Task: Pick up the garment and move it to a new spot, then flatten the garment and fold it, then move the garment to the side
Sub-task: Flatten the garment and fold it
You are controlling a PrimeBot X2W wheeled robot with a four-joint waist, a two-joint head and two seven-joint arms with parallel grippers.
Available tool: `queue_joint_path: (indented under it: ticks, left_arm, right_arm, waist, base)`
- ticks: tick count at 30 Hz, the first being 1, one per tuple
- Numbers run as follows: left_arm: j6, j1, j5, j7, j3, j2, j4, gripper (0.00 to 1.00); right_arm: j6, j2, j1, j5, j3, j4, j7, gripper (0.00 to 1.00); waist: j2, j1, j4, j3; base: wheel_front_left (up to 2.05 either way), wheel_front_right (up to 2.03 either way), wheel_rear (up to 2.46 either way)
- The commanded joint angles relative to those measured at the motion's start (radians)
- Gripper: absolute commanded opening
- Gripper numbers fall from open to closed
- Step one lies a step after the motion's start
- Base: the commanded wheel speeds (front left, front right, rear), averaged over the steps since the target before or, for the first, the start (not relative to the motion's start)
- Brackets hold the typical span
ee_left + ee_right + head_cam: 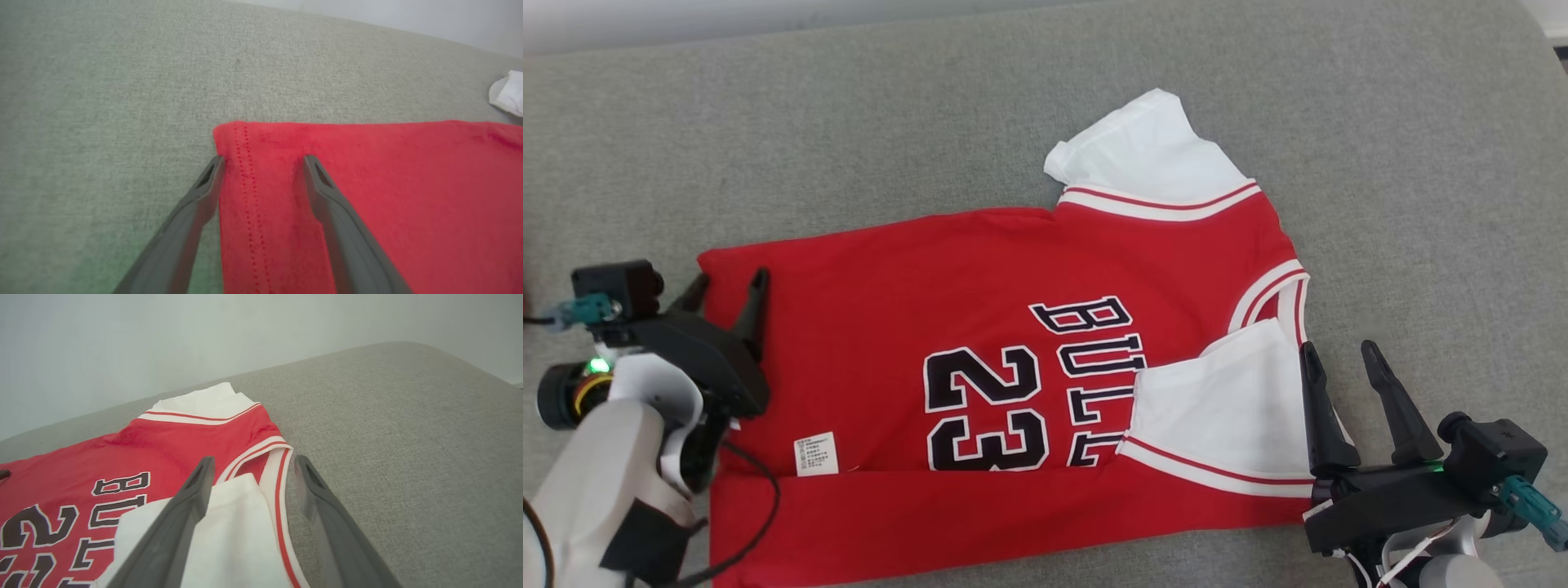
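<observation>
The garment (915, 278) is a red jersey with white sleeves and black "BULLS 23" print, lying flat on the grey cushion with its near long edge folded over. One white sleeve (1217, 408) is folded onto the print; the other (1147, 155) sticks out at the far side. My left gripper (727, 290) is open over the hem corner (245, 134), one finger off the cloth, one on it. My right gripper (1339, 359) is open at the collar end (269, 457), straddling the white-trimmed edge. Neither holds anything.
A grey fabric cushion (849, 122) lies under everything, with broad bare room beyond the jersey and to the right (408, 437). A pale wall (163, 335) rises behind the cushion's far edge. A white care label (815, 453) shows on the folded edge.
</observation>
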State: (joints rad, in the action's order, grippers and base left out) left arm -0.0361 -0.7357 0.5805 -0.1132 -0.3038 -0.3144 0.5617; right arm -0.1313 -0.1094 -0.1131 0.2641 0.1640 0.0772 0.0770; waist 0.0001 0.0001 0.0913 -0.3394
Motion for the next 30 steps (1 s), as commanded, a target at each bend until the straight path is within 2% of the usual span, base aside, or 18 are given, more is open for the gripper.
queue_joint_path:
  ticks: [1, 9, 10, 11, 12, 17, 21, 26, 30]
  left_arm:
    - [0.006, -0.018, 0.004, 0.009, 0.004, -0.011, 0.025, 1.00]
    - [0.024, -0.053, -0.004, 0.032, -0.012, -0.003, 0.108, 1.00]
    - [0.024, -0.051, -0.004, 0.027, -0.018, 0.001, 0.119, 0.58]
    - [0.024, -0.049, -0.005, 0.029, -0.022, 0.005, 0.127, 0.41]
    - [0.027, -0.047, -0.003, 0.029, -0.025, 0.011, 0.134, 0.00]
    - [0.033, -0.051, -0.005, 0.036, -0.035, 0.017, 0.153, 0.00]
    - [0.032, -0.065, -0.011, 0.045, -0.041, 0.017, 0.150, 0.00]
    - [0.038, -0.093, -0.018, 0.041, -0.063, 0.039, 0.133, 0.00]
    - [0.047, -0.121, -0.021, 0.036, -0.084, 0.069, 0.121, 0.00]
  right_arm:
    - [0.001, 0.001, -0.008, 0.007, 0.000, -0.005, 0.006, 1.00]
    - [0.001, 0.004, -0.024, 0.017, 0.011, -0.026, 0.017, 1.00]
    - [0.001, 0.005, -0.026, 0.018, 0.011, -0.027, 0.018, 1.00]
    - [0.001, 0.005, -0.028, 0.019, 0.008, -0.027, 0.017, 1.00]
    - [0.001, 0.004, -0.030, 0.020, 0.002, -0.027, 0.018, 1.00]
    - [0.001, -0.013, -0.060, 0.044, -0.033, -0.027, 0.017, 1.00]
    - [0.001, -0.063, -0.159, 0.081, -0.084, -0.059, 0.004, 1.00]
    - [0.001, -0.166, -0.350, 0.143, -0.101, -0.197, -0.036, 1.00]
    - [0.001, -0.252, -0.511, 0.177, -0.041, -0.328, -0.058, 1.00]
  waist:
    - [-0.0001, -0.0001, 0.013, -0.024]
    - [-0.0001, -0.0001, 0.019, -0.042]
    - [-0.0001, -0.0001, 0.019, -0.042]
    - [-0.0001, -0.0001, 0.019, -0.043]
    - [-0.0001, -0.0001, 0.018, -0.043]
    - [-0.0001, -0.0001, 0.017, -0.043]
    - [-0.0001, -0.0001, 0.014, -0.045]
    - [-0.0001, -0.0001, -0.018, -0.057]
    - [-0.0001, -0.0001, -0.067, -0.078]
  base:
    - [0.00, 0.00, 0.00]
    - [0.00, 0.00, 0.00]
    - [0.00, 0.00, 0.00]
    - [0.00, 0.00, 0.00]
    - [0.00, 0.00, 0.00]
    - [0.00, 0.00, 0.00]
    - [0.00, 0.00, 0.00]
    - [0.00, 0.00, 0.00]
    - [0.00, 0.00, 0.00]
